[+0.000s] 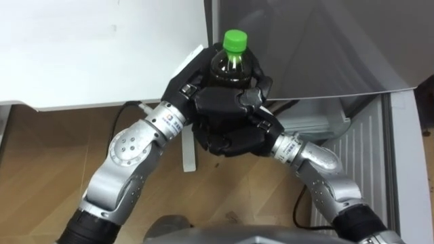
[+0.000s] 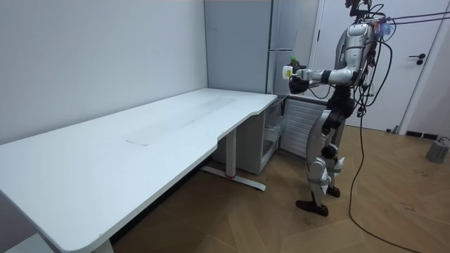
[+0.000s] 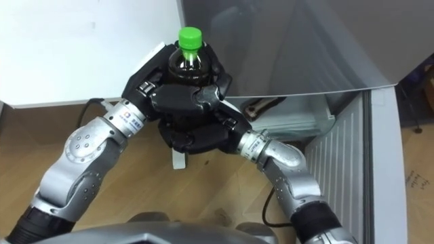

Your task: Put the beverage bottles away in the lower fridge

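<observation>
A dark drink bottle (image 1: 232,64) with a green cap (image 1: 234,41) stands upright between both my hands, in front of my chest. My left hand (image 1: 188,81) wraps its fingers round the bottle from the left. My right hand (image 1: 234,122) is curled below the left hand. In the room view I stand upright before the fridge (image 2: 295,91), holding the bottle (image 2: 294,68) out at chest height. The lower fridge door (image 1: 369,156) is open at my right.
The white desk (image 1: 102,47) lies to my left, its edge close to the bottle; a white desk leg (image 1: 188,152) stands below. The upper grey fridge door (image 1: 319,47) is behind the bottle. Wooden floor lies underneath.
</observation>
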Robot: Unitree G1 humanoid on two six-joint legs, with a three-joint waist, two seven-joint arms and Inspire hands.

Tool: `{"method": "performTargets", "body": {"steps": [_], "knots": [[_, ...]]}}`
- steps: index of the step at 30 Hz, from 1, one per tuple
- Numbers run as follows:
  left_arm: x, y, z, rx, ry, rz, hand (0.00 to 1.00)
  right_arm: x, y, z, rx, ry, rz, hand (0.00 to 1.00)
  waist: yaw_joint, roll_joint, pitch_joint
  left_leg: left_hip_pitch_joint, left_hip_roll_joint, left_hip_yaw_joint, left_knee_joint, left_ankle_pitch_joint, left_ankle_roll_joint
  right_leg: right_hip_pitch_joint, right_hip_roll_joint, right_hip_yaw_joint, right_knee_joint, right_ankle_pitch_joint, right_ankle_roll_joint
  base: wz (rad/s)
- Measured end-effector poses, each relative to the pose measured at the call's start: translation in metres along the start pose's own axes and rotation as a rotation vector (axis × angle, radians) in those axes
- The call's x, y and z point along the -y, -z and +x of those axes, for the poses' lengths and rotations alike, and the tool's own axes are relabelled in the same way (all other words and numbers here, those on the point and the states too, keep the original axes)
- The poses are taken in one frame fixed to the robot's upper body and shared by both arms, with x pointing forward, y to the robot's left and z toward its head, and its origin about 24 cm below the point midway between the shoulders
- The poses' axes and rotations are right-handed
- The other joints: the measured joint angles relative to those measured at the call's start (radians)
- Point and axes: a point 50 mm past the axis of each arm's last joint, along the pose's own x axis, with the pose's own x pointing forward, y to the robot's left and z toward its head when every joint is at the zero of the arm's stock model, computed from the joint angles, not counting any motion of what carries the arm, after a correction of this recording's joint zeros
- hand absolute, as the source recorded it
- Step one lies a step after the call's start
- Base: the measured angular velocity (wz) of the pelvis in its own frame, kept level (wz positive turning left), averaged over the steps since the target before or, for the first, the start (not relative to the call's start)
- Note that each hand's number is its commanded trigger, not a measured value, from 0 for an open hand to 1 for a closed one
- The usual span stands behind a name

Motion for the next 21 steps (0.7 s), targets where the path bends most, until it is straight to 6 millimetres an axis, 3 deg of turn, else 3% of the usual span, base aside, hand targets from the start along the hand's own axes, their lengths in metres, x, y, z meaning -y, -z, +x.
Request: {"method": "performTargets", "body": {"steps": [12,13,21], "knots": [[0.0005,0.0021,-0.0015,-0.008,-0.003,-0.004,1.0,-0.0014,0.0026,-0.0012,-0.006,0.002,0.01,1.0,0.003,0.007,-0.0007,0.0,0.0,0.001,-0.001,0.0,0.0,0.001,0.0,-0.001,0.0,0.0,0.0,0.0],[0.0006,0.0024,-0.0018,-0.009,-0.003,-0.005,0.0,-0.0016,0.003,-0.0015,-0.007,0.002,0.011,1.0,0.003,0.008,-0.0005,0.0,0.0,0.001,-0.001,0.0,0.0,0.001,0.0,-0.001,0.0,0.0,0.0,0.0],[-0.0001,0.0037,-0.004,-0.014,-0.002,-0.019,0.0,-0.0028,0.0054,-0.0035,-0.009,0.0,0.021,1.0,0.002,0.015,-0.0024,0.004,0.0,0.001,-0.004,0.0,0.0,0.002,0.0,0.0,0.0,0.0,0.0,0.0]]}}
